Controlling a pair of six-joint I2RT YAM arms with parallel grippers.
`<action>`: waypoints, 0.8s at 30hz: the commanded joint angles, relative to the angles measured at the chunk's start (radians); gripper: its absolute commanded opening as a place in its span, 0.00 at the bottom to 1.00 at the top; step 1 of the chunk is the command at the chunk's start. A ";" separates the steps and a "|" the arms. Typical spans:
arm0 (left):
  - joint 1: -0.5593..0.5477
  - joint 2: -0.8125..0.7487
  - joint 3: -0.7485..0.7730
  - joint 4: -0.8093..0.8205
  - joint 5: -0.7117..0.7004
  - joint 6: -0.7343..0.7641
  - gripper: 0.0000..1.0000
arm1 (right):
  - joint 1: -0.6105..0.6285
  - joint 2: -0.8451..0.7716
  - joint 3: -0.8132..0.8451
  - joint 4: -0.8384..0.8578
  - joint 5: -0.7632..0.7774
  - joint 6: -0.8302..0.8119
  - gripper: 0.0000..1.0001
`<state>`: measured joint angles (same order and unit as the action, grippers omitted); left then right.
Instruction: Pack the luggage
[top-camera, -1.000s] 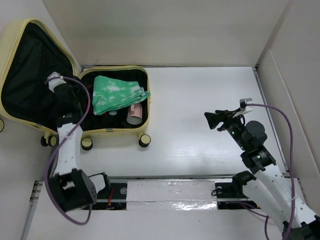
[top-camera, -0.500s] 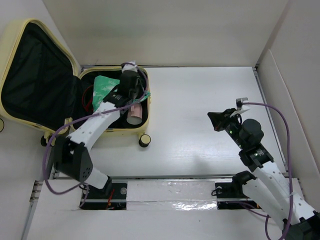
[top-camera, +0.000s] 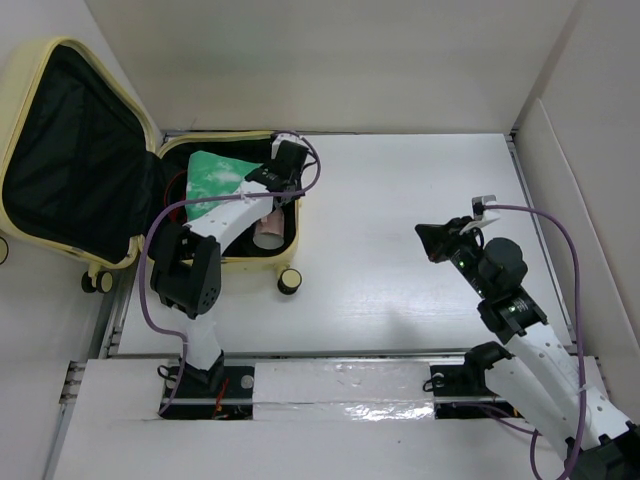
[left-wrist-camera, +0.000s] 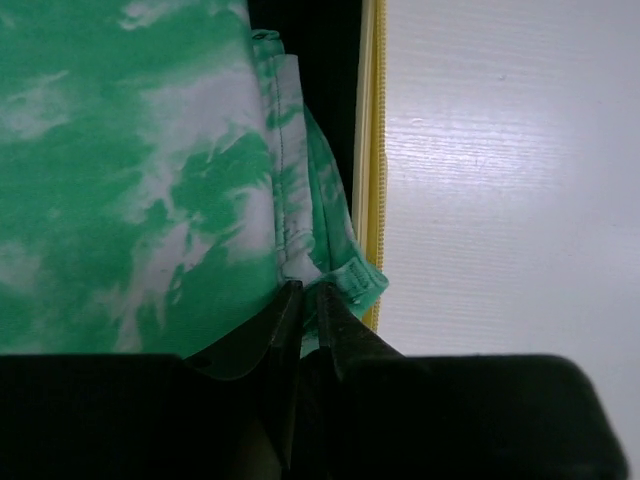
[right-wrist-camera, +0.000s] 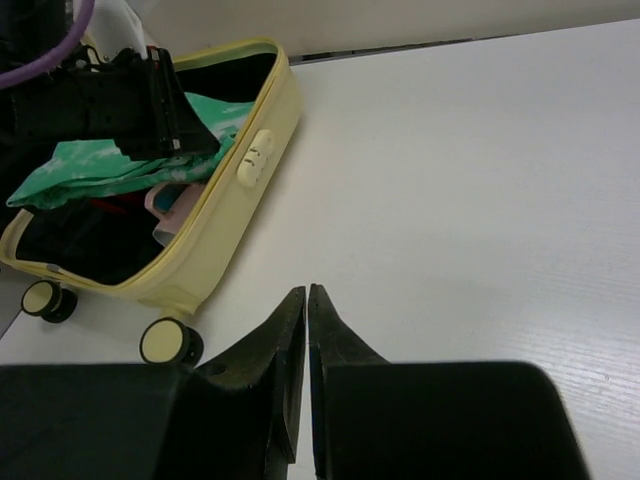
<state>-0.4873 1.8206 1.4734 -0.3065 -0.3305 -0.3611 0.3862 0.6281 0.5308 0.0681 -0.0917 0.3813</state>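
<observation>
The luggage (top-camera: 230, 266) is a pale yellow suitcase lying open at the table's far left, its black-lined lid (top-camera: 60, 150) tipped back. A green-and-white cloth (top-camera: 215, 178) lies in its tray. My left gripper (top-camera: 283, 182) hangs over the tray's right rim (left-wrist-camera: 371, 150), and its jaws (left-wrist-camera: 303, 290) are shut on the cloth's hem (left-wrist-camera: 330, 270). My right gripper (top-camera: 425, 238) hovers over the bare table right of centre. In the right wrist view it (right-wrist-camera: 306, 290) is shut with nothing in it, pointing toward the luggage (right-wrist-camera: 235, 220).
A pink roll (top-camera: 268, 232) lies in the tray beside the cloth. The suitcase's wheels (top-camera: 290, 281) stick out toward the arms. White walls close off the table at the back and right (top-camera: 560, 170). A metal rail (top-camera: 340, 378) runs along the near edge.
My left arm swung from the lid side across the tray to its right rim and its jaws closed on the cloth. My right gripper closed and barely moved.
</observation>
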 joint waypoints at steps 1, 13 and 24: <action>0.013 -0.001 -0.033 -0.020 -0.073 -0.006 0.08 | -0.006 -0.007 0.012 0.041 0.010 -0.013 0.11; 0.116 0.100 -0.058 -0.054 -0.143 -0.016 0.01 | -0.006 -0.005 0.011 0.041 0.010 -0.012 0.12; 0.144 -0.407 -0.162 0.034 -0.028 -0.122 0.43 | -0.006 0.007 0.008 0.053 -0.008 -0.010 0.28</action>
<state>-0.3843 1.6276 1.3159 -0.2501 -0.2924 -0.4480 0.3862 0.6441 0.5282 0.0704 -0.0883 0.3817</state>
